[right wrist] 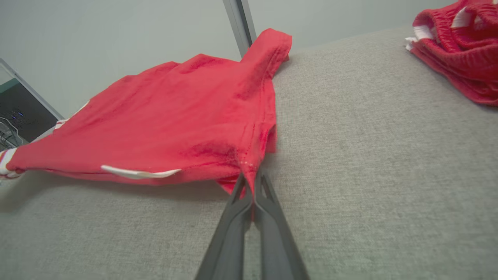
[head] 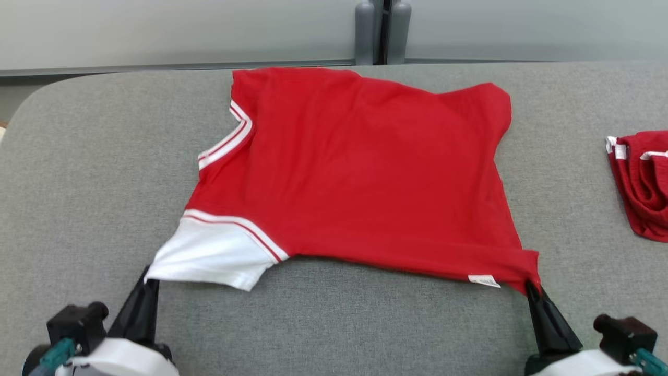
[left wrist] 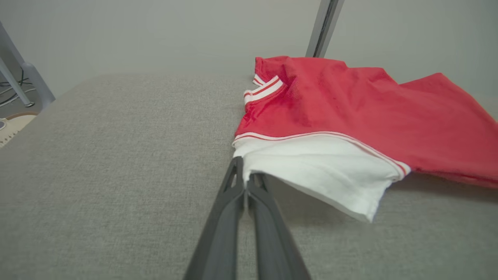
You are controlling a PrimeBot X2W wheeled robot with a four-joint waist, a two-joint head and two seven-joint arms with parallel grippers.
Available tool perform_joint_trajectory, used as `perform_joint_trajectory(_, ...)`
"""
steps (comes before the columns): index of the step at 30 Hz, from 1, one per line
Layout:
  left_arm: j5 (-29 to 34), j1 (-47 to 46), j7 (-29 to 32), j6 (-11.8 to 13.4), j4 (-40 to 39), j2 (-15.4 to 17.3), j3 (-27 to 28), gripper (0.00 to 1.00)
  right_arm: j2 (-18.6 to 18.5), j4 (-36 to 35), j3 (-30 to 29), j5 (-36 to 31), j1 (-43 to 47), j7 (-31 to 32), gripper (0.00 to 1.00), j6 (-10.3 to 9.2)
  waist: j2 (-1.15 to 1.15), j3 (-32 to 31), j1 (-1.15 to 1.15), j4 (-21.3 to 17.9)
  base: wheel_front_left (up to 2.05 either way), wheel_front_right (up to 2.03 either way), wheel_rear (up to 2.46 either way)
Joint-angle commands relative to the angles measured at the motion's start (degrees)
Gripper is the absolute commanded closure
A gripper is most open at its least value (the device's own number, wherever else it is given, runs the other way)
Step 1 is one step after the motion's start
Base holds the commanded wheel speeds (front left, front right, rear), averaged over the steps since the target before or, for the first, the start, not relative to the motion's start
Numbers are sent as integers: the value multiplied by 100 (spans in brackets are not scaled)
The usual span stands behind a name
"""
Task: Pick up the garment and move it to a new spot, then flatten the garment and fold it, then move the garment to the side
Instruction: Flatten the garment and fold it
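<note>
**A:** Which step is this?

**B:** Flattening, I'd judge. Nearest us, the left gripper point(head: 150, 275) is pressed together on the edge of the white sleeve point(head: 209, 256). The right gripper point(head: 531, 287) is pinching the red hem corner.

**A:** And the shirt itself?

**B:** The garment point(head: 365, 172) lies spread mid-bench point(head: 78, 156), its near edge slightly lifted and its far edge rumpled. The next move likely calls for drawing both corners taut and level, then laying them down. Off to the right, well apart, sits another red bundle point(head: 644, 183).
</note>
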Motion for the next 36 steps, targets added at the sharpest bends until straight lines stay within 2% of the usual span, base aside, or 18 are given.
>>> perform_joint_trajectory(1, -32, 208, 167, 76, -296, 5, 3, 100, -35, -138, -94, -79, 183, 74, 100, -2, 0, -63, 0, 11, 0, 0, 0)
perform_joint_trajectory(9, -169, 1169, 1077, 400, -1831, -70, -92, 100, 191, -1094, -718, -374, 1084, 780, 100, -2, 0, -294, 0, 22, 0, 0, 0)
perform_joint_trajectory(16, -210, 1255, 1346, 518, -2178, -48, -89, 100, 316, -1544, -895, -481, 1329, 1283, 100, -2, 0, -317, 0, -34, 0, 0, 0)
perform_joint_trajectory(21, -356, 811, 1320, 448, -1980, -51, -44, 100, 394, -1579, -980, -465, 1016, 1685, 100, -2, 0, -160, 0, -117, 0, 0, 0)
perform_joint_trajectory(27, -616, -71, 1295, 264, -1305, 3, 54, 100, 397, -1354, -852, -408, 299, 2081, 100, -2, 0, 188, 0, -285, 0, 0, 0)
perform_joint_trajectory(35, -816, -1138, 1222, 47, -294, 42, 20, 100, 367, -816, -553, -349, -636, 1977, 100, -2, 0, 523, 0, -448, 0, 0, 0)
perform_joint_trajectory(36, -828, -1260, 1188, 34, -173, 37, 15, 100, 366, -778, -518, -344, -714, 1883, 91, -2, 0, 554, 0, -457, 0, 0, 0)
